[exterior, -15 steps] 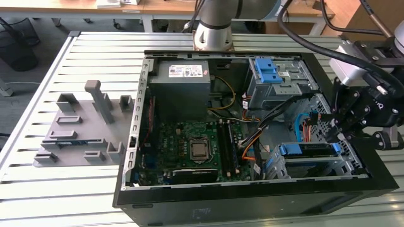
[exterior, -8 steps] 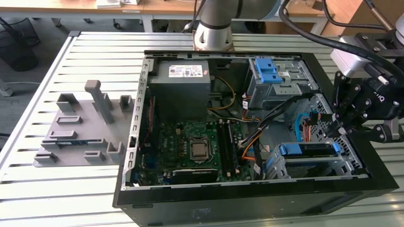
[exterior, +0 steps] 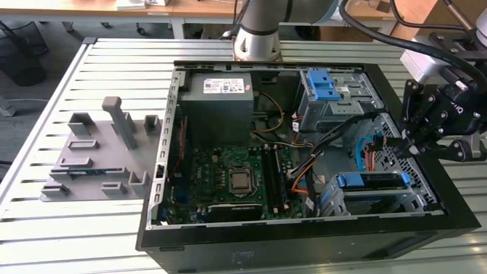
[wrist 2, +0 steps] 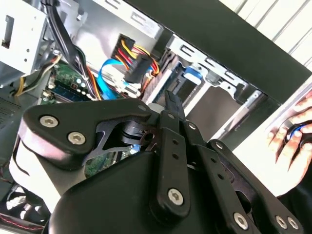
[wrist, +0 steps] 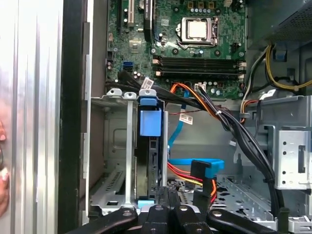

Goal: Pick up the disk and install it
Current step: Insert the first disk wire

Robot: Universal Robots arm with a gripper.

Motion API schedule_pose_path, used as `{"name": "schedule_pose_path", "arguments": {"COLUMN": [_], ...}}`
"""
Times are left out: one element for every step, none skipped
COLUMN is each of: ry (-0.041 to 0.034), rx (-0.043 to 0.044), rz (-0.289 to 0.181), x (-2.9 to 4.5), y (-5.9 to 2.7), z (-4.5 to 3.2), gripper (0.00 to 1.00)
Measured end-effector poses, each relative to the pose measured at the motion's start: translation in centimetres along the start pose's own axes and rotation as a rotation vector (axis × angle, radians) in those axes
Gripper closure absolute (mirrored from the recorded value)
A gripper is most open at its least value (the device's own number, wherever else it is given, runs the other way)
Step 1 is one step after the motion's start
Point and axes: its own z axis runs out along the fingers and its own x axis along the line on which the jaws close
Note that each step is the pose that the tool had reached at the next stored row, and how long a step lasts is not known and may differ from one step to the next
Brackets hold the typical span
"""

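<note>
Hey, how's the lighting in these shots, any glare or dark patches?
Exterior view: daylight falls bright on the table, while the computer case interior sits in shade. First wrist view: the table washes out white, the motherboard is evenly lit. Second wrist view: the gripper looks dark against glaring table slats.

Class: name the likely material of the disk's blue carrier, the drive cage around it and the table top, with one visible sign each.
Blue carrier: probably moulded plastic, uniform smooth colour.
Drive cage: likely bare sheet steel, grey, punched and folded.
Table top: seemingly aluminium, pale ribbed slats.
</note>
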Motion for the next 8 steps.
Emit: {"name": "schedule_pose_path", "arguments": {"ry": [0.0, 0.0001, 0.0004, 0.0008, 0.0016, 0.0025, 0.0039, 0.0052], "rx": [0.0, 0.0, 0.0001, 0.0001, 0.0001, 0.0002, 0.0002, 0.0002], "rz": [0.002, 0.003, 0.004, 0.006, 0.007, 0.007, 0.008, 0.009], "x": [-0.19, -0.39, -0.58, -0.8, -1.01, -1.23, -1.44, -1.64], "y": [0.0, -0.01, -0.01, -0.01, -0.01, -0.01, 0.0, 0.0], "z": [0.0, 0.01, 0.01, 0.02, 0.02, 0.03, 0.02, 0.03], "gripper": [0.89, 0.89, 0.89, 0.89, 0.89, 0.89, 0.89, 0.89]}}
